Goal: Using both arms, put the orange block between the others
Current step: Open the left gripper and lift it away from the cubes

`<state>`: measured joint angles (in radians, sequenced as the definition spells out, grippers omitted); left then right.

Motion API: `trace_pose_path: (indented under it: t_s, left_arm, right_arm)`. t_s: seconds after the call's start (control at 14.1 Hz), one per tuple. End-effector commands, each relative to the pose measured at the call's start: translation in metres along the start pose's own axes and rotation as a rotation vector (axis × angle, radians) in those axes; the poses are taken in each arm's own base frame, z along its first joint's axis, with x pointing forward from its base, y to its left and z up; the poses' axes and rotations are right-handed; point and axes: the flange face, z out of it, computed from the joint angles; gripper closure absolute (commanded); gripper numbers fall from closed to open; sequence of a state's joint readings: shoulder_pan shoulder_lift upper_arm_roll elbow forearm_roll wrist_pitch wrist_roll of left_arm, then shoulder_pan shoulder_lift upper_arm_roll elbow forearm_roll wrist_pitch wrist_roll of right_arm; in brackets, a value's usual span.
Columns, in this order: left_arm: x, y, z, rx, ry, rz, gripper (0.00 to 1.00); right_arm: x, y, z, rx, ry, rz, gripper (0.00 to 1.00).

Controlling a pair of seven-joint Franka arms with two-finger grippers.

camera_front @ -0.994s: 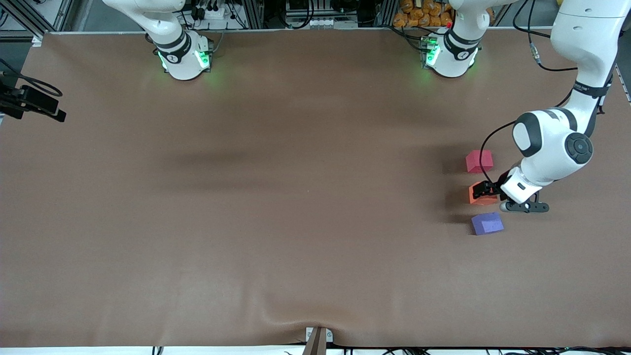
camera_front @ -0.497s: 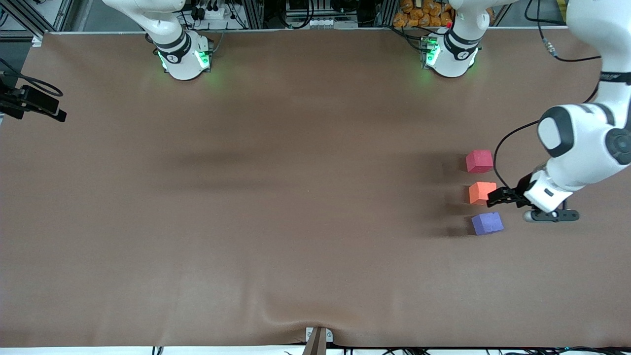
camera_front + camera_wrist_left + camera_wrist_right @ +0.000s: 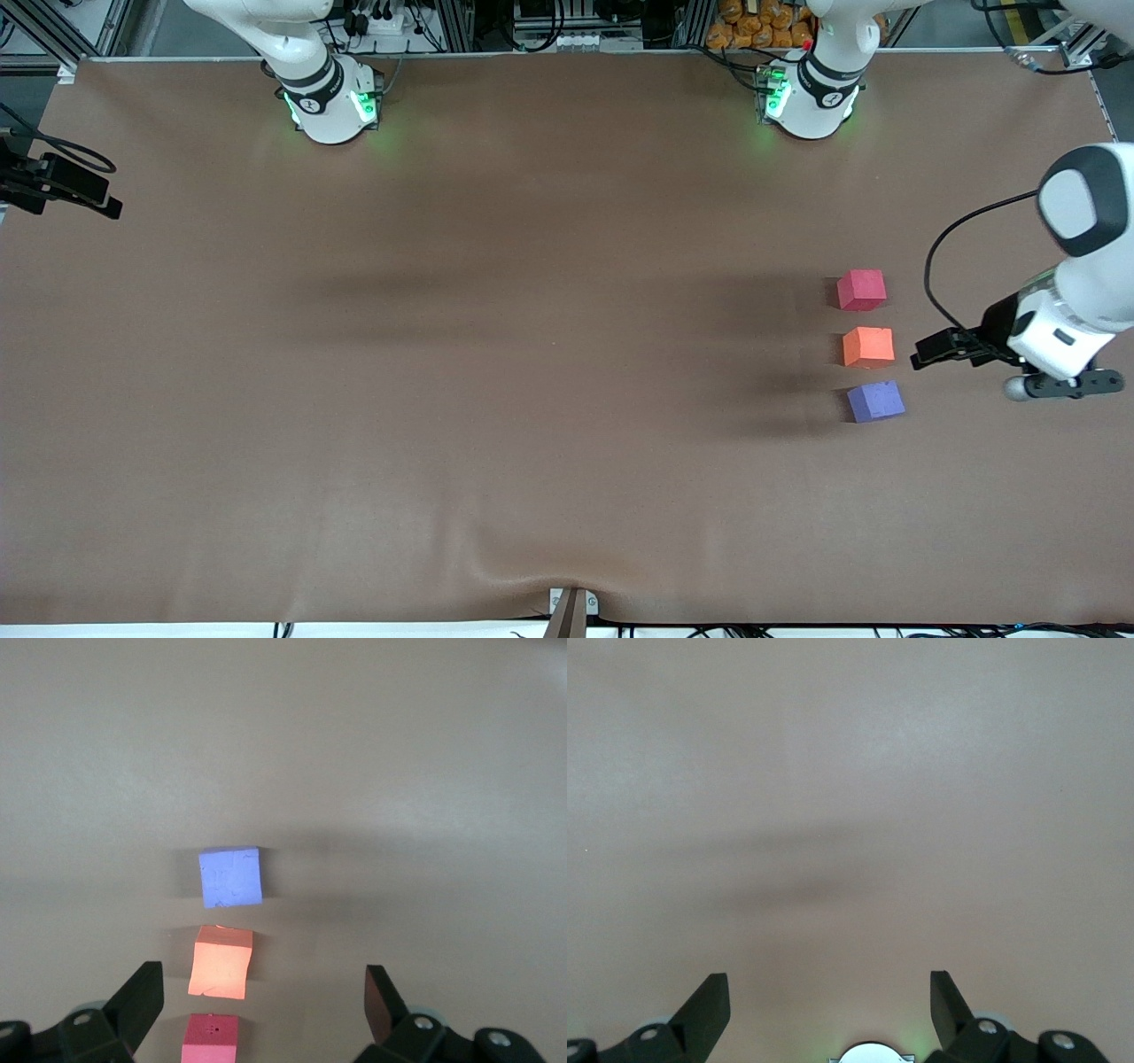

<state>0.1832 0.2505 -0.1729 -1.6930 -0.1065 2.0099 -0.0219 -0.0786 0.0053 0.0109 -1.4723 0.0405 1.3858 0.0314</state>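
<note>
The orange block rests on the table in a line of three. The pinkish-red cube is farther from the front camera and the purple-blue cube is nearer. My left gripper is open and empty, apart from the orange block, toward the left arm's end of the table. The left wrist view shows the purple-blue cube, the orange block and the pinkish-red cube ahead of the open left gripper. My right gripper is open and empty over bare table; the front view shows it at the left edge.
A brown cloth covers the table, with a small wrinkle at its front edge. The black right gripper sticks in at the right arm's end. The left arm's elbow hangs over the table edge near the blocks.
My left gripper, open throughout, has drawn back from the orange block toward the left arm's end of the table. The orange block stays between the other two. The right arm's base has not moved.
</note>
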Motion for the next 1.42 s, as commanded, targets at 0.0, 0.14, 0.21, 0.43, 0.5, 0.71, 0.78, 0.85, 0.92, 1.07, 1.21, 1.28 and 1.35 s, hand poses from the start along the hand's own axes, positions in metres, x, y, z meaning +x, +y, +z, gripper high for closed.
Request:
trace_pose_path:
  t_s: [0.0,0.14,0.21,0.43,0.5,0.71,0.78,0.85,0.92,1.07,1.21,1.28,1.35]
  left_arm:
    - [0.006,0.012,-0.039,-0.015,-0.013,-0.008,0.0]
    - [0.006,0.014,-0.056,-0.015,-0.021,-0.015,0.0]
    - [0.003,0.015,-0.064,-0.014,-0.023,-0.015,0.0]
    - [-0.003,0.018,-0.08,-0.01,-0.013,-0.01,0.0]
    - [-0.006,0.019,-0.086,-0.008,-0.011,-0.014,0.0]
    - [-0.014,0.021,-0.097,-0.002,-0.024,-0.087,0.0]
    - [-0.015,0.021,-0.1,-0.001,-0.024,-0.093,0.0]
    - [-0.022,0.023,-0.113,0.003,-0.021,-0.091,0.0]
    - [-0.026,0.025,-0.119,0.006,-0.019,-0.092,0.0]
    - [-0.035,0.028,-0.135,0.01,-0.012,-0.087,0.0]
    - [-0.046,0.032,-0.146,0.022,-0.035,-0.074,0.0]
    - [-0.054,0.039,-0.154,0.025,-0.039,-0.057,0.0]
    - [-0.061,0.043,-0.161,0.028,-0.046,-0.05,0.0]
  right_arm:
    - [-0.002,-0.003,-0.005,0.014,-0.001,0.0,0.0]
    - [-0.002,-0.003,-0.005,0.014,-0.001,0.0,0.0]
    - [-0.002,-0.003,-0.005,0.013,-0.001,0.001,0.0]
    - [-0.002,-0.003,-0.005,0.013,-0.001,0.001,0.0]
    - [-0.002,-0.003,-0.005,0.013,-0.001,0.001,0.0]
    - [-0.002,-0.003,-0.005,0.013,-0.001,0.002,0.0]
    - [-0.002,-0.002,-0.005,0.013,-0.001,0.004,0.0]
    - [-0.002,-0.002,-0.005,0.014,-0.001,0.003,0.0]
    - [-0.002,-0.003,-0.005,0.014,0.001,0.002,0.0]
    - [-0.002,-0.002,-0.005,0.014,0.001,0.005,0.0]
    - [-0.002,-0.002,-0.005,0.014,-0.001,0.005,0.0]
    - [-0.002,-0.002,-0.005,0.014,-0.001,0.005,0.0]
    - [-0.002,-0.003,-0.005,0.014,-0.001,0.003,0.0]
